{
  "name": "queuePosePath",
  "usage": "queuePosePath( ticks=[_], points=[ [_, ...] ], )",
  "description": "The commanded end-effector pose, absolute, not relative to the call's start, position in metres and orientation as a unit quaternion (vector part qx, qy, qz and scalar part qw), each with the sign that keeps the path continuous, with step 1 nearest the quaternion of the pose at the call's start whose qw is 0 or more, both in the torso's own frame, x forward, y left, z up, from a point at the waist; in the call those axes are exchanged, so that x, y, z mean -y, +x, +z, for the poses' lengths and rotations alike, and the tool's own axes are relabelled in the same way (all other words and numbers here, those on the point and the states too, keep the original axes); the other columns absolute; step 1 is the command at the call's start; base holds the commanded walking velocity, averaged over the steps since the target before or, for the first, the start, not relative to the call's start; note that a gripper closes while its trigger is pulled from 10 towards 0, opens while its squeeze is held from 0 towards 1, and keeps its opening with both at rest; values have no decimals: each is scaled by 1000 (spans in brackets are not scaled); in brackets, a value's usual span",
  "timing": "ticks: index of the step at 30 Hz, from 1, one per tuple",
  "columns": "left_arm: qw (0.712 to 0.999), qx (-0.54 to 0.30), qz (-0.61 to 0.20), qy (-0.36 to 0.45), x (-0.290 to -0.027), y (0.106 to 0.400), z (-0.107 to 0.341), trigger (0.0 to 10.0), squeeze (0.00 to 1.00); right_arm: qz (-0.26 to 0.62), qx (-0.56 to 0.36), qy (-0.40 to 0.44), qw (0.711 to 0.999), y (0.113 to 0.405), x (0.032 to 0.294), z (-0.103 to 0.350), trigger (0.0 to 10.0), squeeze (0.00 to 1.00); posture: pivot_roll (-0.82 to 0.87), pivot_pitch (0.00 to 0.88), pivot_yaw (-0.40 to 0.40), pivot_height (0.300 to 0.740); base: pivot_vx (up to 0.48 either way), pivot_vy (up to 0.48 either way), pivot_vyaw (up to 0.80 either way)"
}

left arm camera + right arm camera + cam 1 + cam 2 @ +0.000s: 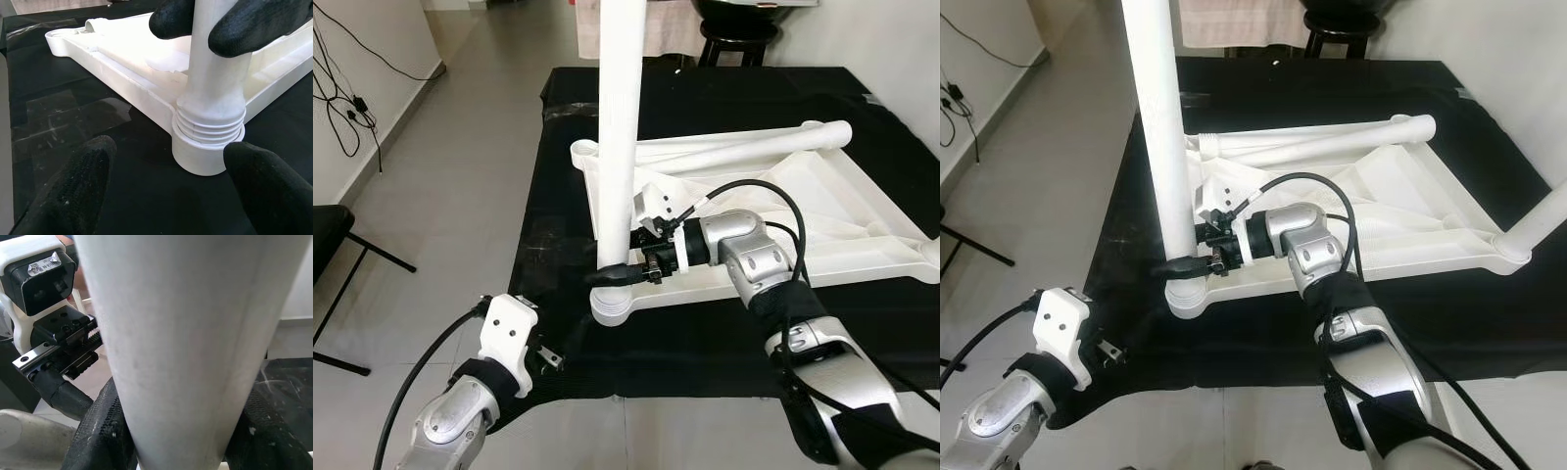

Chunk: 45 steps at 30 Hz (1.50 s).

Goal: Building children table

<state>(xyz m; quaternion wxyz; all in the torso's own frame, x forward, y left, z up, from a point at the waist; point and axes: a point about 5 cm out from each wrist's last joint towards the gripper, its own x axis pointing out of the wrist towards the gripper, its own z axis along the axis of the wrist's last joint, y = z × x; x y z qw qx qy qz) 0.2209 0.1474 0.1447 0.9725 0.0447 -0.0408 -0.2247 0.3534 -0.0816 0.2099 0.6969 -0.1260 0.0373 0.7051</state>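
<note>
A white tabletop (842, 225) lies upside down on a black cloth (705, 352). One white leg (617, 127) stands upright in the near-left corner socket (610, 305), its thread (210, 122) partly showing above the socket. My right gripper (612, 276) is shut on this leg just above the thread, with black fingers (98, 431) on both sides of it. My left gripper (543, 357) hovers low off the cloth's near-left edge, open and apart from the socket (205, 156). Another leg (754, 147) lies across the tabletop's far side. A further leg (1542, 225) rises from the near-right corner.
A black stool (739, 44) stands behind the cloth. A black stand (328, 245) and loose cables (342, 98) are at the left by the wall. Grey tiled floor (450, 196) runs along the left of the cloth.
</note>
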Motion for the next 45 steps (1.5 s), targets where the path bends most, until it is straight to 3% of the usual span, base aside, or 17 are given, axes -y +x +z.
queuePosePath(
  ticks=[1,5,6,11,17,19,20,23,24,28,29,31,32,41,42,43,45],
  points=[
    [972,39,-229,39,-145,220,142,10000,0,699,-31,-119,705,355,83,210,0,0,-20,140,-78,740,0,0,0],
    [972,39,-229,38,-145,220,142,10000,0,693,-28,-122,710,357,85,209,0,0,-20,140,-78,740,0,0,0],
    [972,40,-227,39,-146,219,142,10000,0,517,-32,-67,853,354,71,180,0,0,-41,116,-106,740,0,0,0],
    [973,39,-224,47,-150,223,140,10000,0,333,-35,-34,942,328,61,159,0,0,-65,87,-69,740,0,0,0],
    [972,34,-226,49,-151,227,138,10000,0,333,-36,-31,942,329,56,155,0,0,-43,68,-92,740,0,0,0],
    [975,35,-215,52,-153,229,137,10000,0,377,-33,-43,925,335,47,158,10000,0,-37,50,-93,740,0,0,0],
    [976,37,-208,55,-154,229,136,10000,0,413,-19,-44,910,337,42,163,10000,525,-35,49,-93,740,0,0,0],
    [977,38,-203,56,-154,229,136,10000,0,436,-10,-46,899,338,39,168,10000,525,-35,49,-93,740,0,0,0],
    [977,38,-201,56,-154,229,136,10000,0,477,-2,-42,878,337,36,174,10000,1000,-32,46,-93,740,0,0,0],
    [976,39,-206,53,-153,230,136,10000,0,572,29,-72,816,328,34,198,10000,1000,-31,55,-92,740,0,0,0],
    [976,39,-208,52,-152,229,136,10000,0,602,32,-94,792,329,36,202,10000,290,-29,57,-91,740,0,0,0],
    [976,39,-208,51,-152,229,136,10000,0,620,32,-108,777,330,39,203,10000,290,-28,58,-93,740,0,0,0],
    [976,40,-209,51,-151,229,136,10000,0,640,29,-120,759,333,41,205,10000,0,-25,63,-96,740,0,0,0],
    [976,43,-208,45,-148,225,138,10000,0,697,5,-131,705,348,44,213,9569,0,-14,89,-105,740,0,0,0],
    [976,43,-208,44,-147,224,139,10000,0,705,4,-128,698,351,45,217,8078,0,-14,92,-107,740,0,0,0],
    [976,43,-209,43,-147,224,139,10000,0,710,4,-123,694,353,46,220,0,0,-14,93,-107,740,0,0,0],
    [976,43,-209,42,-146,223,139,10000,0,715,2,-120,689,354,48,223,0,0,-14,98,-110,740,0,0,0]
  ],
)
